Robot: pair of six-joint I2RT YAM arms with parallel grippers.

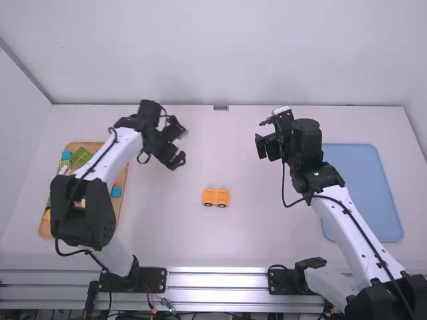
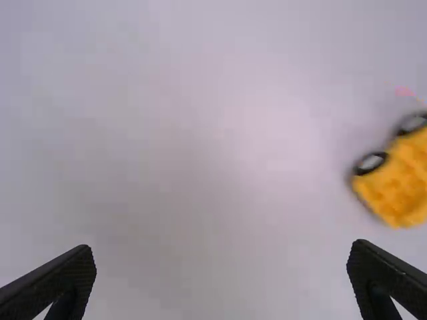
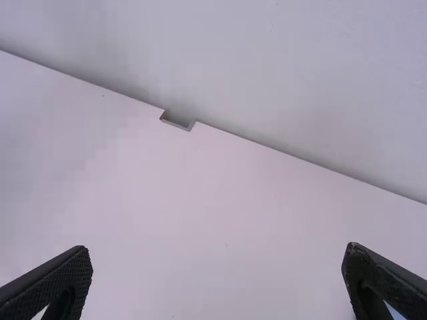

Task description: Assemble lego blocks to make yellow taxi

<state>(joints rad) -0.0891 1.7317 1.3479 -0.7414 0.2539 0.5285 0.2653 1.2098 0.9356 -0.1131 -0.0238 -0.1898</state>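
Observation:
In the high view, a yellow-orange block car (image 1: 216, 197) rests on the table near the middle, with black wheels along its near side. My left gripper (image 1: 179, 143) is raised beyond the car and to its left. My right gripper (image 1: 263, 136) stands farther back, right of the car. In the left wrist view, the car (image 2: 397, 181) lies at the right edge, studs showing, and my left gripper (image 2: 221, 267) is open with nothing between its fingers. The right wrist view has my right gripper (image 3: 217, 267) open too, bare table beyond its fingers.
A wooden tray (image 1: 75, 145) of coloured blocks lies at the left, partly under the left arm. On the right is a flat blue tray (image 1: 363, 190), beside the right arm. A wall (image 1: 220, 53) runs along the table's far edge.

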